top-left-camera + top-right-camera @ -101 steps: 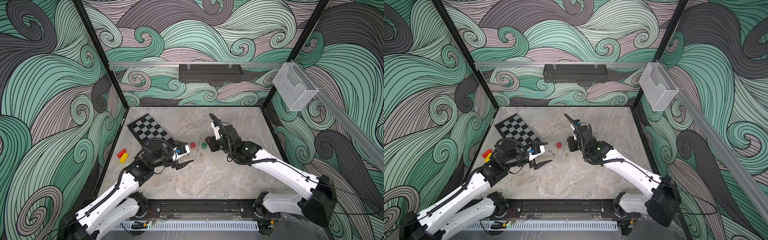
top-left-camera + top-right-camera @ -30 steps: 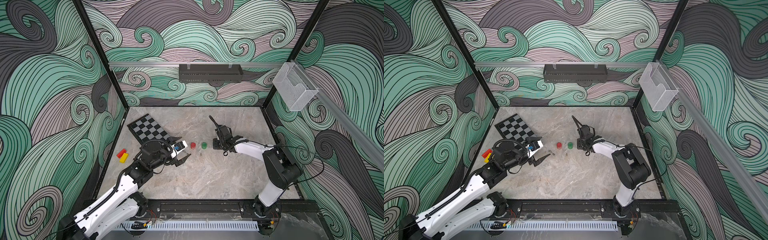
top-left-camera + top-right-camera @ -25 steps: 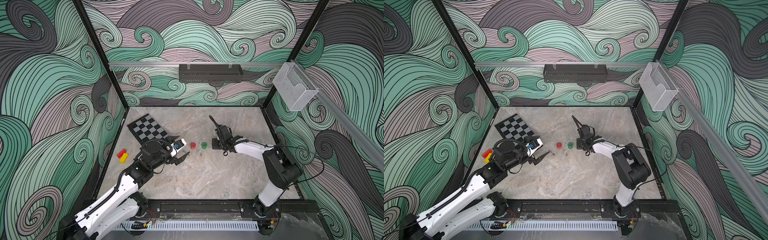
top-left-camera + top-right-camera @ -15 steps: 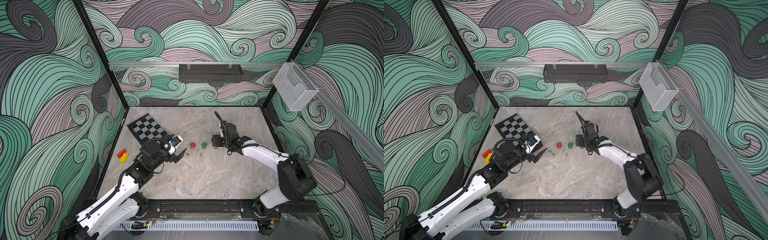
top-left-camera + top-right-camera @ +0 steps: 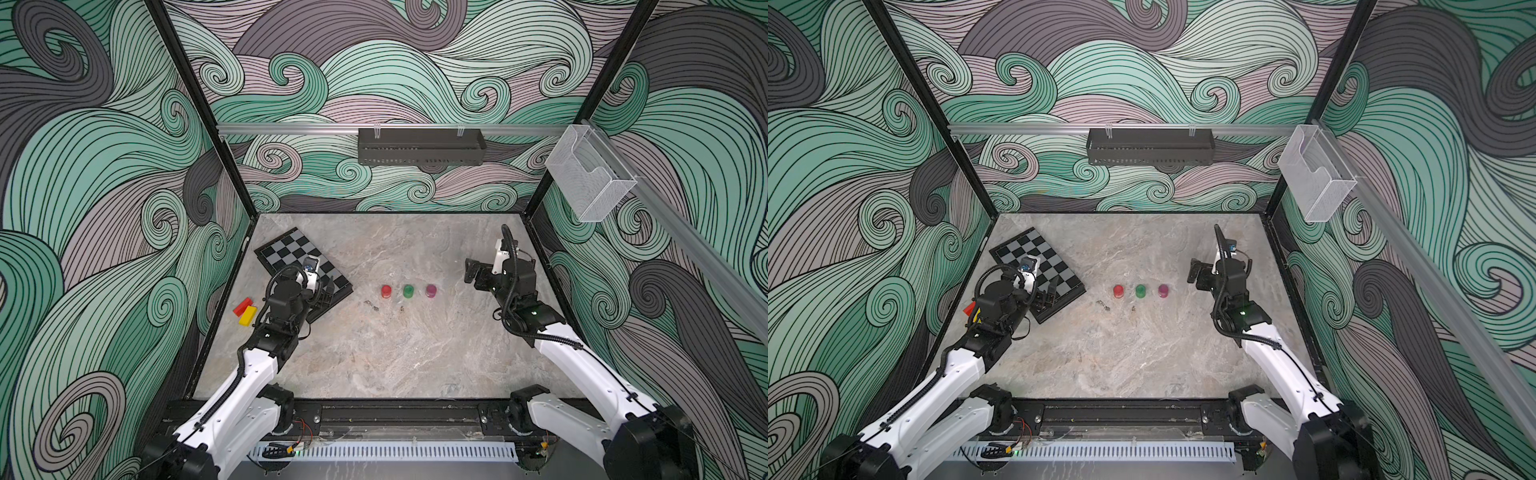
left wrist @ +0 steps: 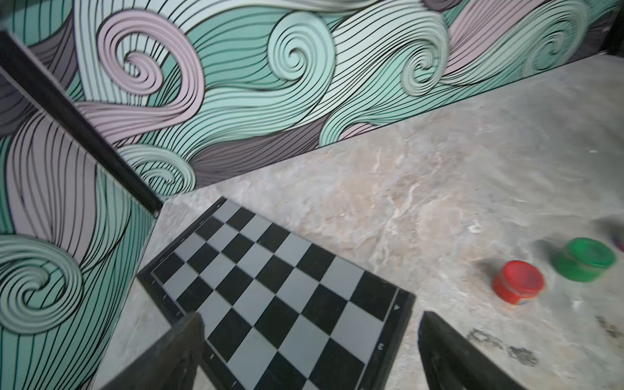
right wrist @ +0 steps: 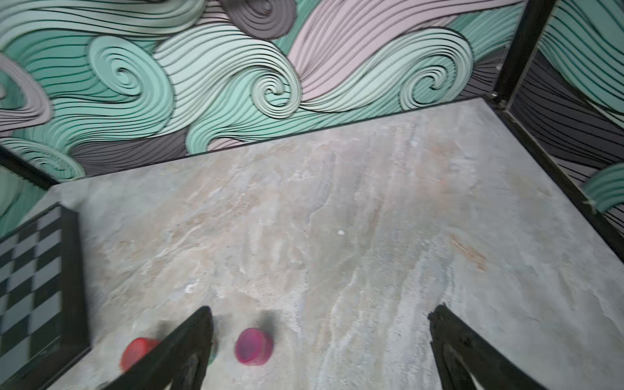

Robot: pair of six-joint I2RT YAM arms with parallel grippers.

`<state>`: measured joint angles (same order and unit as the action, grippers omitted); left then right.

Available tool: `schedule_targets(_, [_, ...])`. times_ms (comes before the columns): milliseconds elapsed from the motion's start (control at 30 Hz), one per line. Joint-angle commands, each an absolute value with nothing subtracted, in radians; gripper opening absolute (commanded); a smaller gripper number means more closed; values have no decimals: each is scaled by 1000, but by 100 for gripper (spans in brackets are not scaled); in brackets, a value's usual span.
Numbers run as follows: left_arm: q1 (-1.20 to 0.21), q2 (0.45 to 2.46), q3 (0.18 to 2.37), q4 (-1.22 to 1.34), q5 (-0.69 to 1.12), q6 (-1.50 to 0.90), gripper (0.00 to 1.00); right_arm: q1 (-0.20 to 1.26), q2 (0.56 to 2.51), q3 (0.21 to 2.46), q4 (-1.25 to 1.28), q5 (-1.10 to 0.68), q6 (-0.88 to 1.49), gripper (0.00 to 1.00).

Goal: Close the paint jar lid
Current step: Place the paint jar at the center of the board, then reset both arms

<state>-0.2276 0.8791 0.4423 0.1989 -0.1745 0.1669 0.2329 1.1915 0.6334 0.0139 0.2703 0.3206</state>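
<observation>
Three in row btwn grippers, lids on: red jar (image 5: 386, 291), green jar (image 5: 408, 290), purple jar (image 5: 431, 290). L gripper (image 6: 310, 320) wide, empty, over board (image 6: 270, 290); red jar nearest. R gripper (image 7: 320, 314) wide, empty; purple jar nearest, not touching.

Paint jars (image 5: 408, 291) in row, near chessboard (image 5: 291, 249)

Both top views are bright, evenly lit and sharp, with only faint, soft shadows on the counter (image 5: 374, 353). The right wrist view is smeared by motion blur, and the red jar (image 7: 136, 351) shows it worst.
</observation>
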Motion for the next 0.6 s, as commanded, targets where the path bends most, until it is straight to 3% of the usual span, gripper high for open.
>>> schedule_targets(0, [-155,914,454,274,-208,75,99,195,1215,605,132,339,319,99])
schedule_targets(333, [67,1043,437,348,-147,-36,99,146,1217,523,310,385,149,99])
schedule_targets(567, [118,1144,407,423,-132,-89,99,143,1282,420,519,376,47,99])
